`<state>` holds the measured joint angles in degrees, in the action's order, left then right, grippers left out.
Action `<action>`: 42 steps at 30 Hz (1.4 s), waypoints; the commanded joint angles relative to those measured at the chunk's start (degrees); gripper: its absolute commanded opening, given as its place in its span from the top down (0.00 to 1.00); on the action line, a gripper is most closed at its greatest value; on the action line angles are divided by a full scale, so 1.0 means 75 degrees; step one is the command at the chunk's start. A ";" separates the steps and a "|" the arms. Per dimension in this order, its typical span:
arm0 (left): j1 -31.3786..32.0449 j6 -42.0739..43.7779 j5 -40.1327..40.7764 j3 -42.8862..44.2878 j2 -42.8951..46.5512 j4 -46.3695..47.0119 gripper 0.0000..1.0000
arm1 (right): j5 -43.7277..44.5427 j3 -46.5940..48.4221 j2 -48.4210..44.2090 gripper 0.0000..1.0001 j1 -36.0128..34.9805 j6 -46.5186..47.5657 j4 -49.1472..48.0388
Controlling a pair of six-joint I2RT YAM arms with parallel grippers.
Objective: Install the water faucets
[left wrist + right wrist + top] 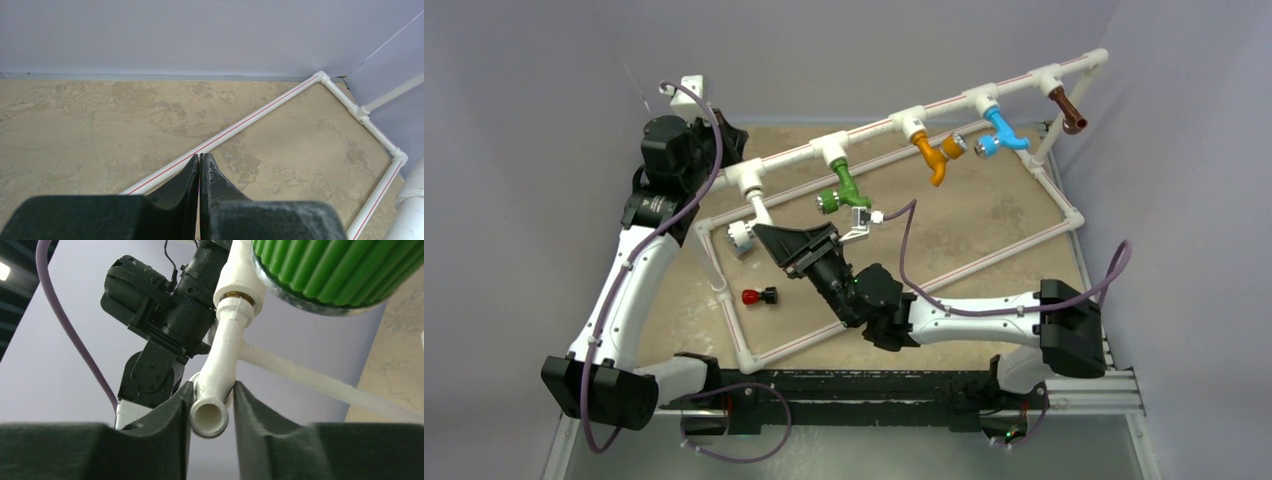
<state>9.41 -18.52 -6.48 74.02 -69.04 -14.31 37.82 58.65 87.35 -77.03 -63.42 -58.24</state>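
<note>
From the top, I see the green faucet (844,187), the orange faucet (932,152), the blue faucet (1004,130) and the brown faucet (1067,108) all hanging on the long pipe rail (884,122) at the far side, so four look done. The white faucet (752,215) is at the last spot, on the left end of the rail, and my right gripper (762,230) is on it. A small red-and-black piece (759,296) lies on the table (984,220), near and left. In the left wrist view, my left gripper (200,170) is closed tight with nothing in it. In the right wrist view, the right fingers (175,405) are opening around the white faucet's spout (its open end faces me). A gold ring shows at its top, so I think it needs more turning.
</note>
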 commanded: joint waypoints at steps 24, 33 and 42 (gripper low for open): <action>-0.0001 -0.0108 -0.0178 -0.0424 -0.0241 -0.1163 1.00 | -0.2440 0.1654 -0.2868 0.18 0.0158 0.9345 0.5461; -0.0001 -0.0085 -0.0185 -0.0424 -0.0252 -0.1164 1.00 | -0.2052 0.2798 -0.1981 0.16 -0.0735 1.4973 0.6808; -0.0012 -0.0085 -0.0202 -0.0412 -0.0252 -0.1163 1.00 | -0.1421 0.2680 -0.1258 0.13 -0.1032 1.8177 0.6536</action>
<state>9.50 -18.52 -6.63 74.02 -68.99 -14.48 23.57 78.46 77.43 -84.16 59.05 -8.27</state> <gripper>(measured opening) 0.002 0.864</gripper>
